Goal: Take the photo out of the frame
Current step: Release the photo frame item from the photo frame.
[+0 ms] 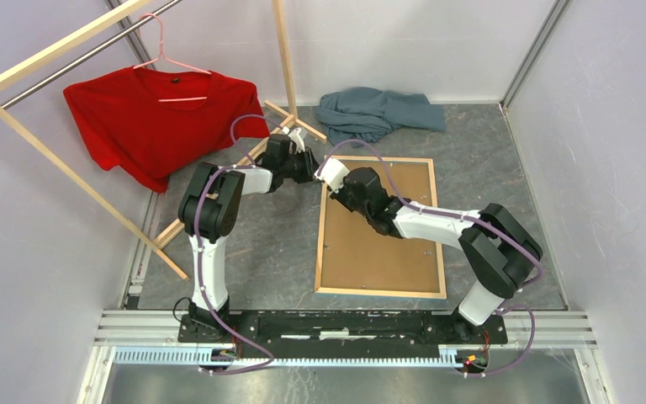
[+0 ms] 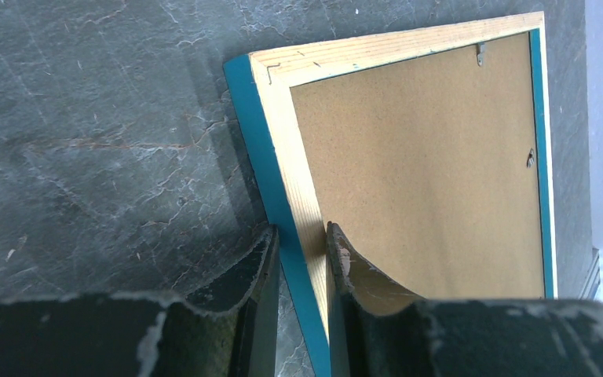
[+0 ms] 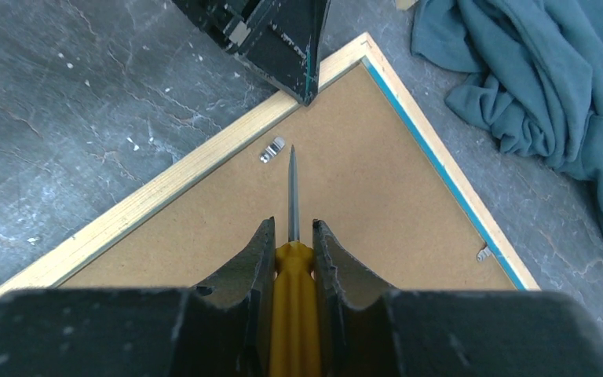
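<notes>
The frame [image 1: 320, 244] lies face down on the table, pale wood back edges up, and its blue side shows in the left wrist view [image 2: 261, 149]. The plain brown backing board [image 1: 378, 244] fills it and hides the photo. My left gripper [image 2: 302, 251] is shut across the frame's left rail near the far left corner [image 1: 309, 167]. My right gripper [image 3: 292, 232] is shut on a yellow-handled screwdriver [image 3: 292, 290]. It hovers over the board, and the tip [image 3: 291, 153] is beside a small metal clip [image 3: 271, 149] near that corner.
A grey-blue cloth [image 1: 378, 109] lies crumpled just beyond the frame's far edge. A red T-shirt [image 1: 151, 118] hangs on a wooden clothes rack whose legs [image 1: 219, 181] reach the floor left of the frame. More clips [image 2: 480, 53] sit along the frame's inner edges. Walls enclose the table.
</notes>
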Robot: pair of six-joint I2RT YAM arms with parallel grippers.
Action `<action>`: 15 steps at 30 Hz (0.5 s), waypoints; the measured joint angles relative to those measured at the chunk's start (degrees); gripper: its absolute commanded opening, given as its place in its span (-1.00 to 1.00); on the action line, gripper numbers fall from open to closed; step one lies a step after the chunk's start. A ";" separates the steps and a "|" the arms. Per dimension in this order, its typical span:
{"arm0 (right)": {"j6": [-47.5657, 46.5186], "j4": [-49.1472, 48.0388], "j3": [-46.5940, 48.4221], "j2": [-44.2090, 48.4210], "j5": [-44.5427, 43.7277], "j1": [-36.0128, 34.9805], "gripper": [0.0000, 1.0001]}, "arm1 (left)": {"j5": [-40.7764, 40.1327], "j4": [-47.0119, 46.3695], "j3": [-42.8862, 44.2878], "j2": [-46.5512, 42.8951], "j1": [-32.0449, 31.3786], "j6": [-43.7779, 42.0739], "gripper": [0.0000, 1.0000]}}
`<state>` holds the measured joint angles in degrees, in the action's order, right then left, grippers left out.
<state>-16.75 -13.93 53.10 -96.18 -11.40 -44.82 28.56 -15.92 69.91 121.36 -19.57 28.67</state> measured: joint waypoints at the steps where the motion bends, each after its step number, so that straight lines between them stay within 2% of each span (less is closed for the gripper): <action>1: 0.00 -0.02 0.02 0.39 0.24 0.00 -1.00 | 0.00 -0.02 0.00 0.02 0.00 0.00 -0.58; 15: -0.24 2.67 3.37 0.61 3.91 0.00 -1.00 | 0.59 -0.09 0.66 0.63 0.00 0.00 -0.58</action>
<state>-16.99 -11.27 56.47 -95.57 -7.49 -44.82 29.15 -16.01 70.57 121.99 -19.57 28.67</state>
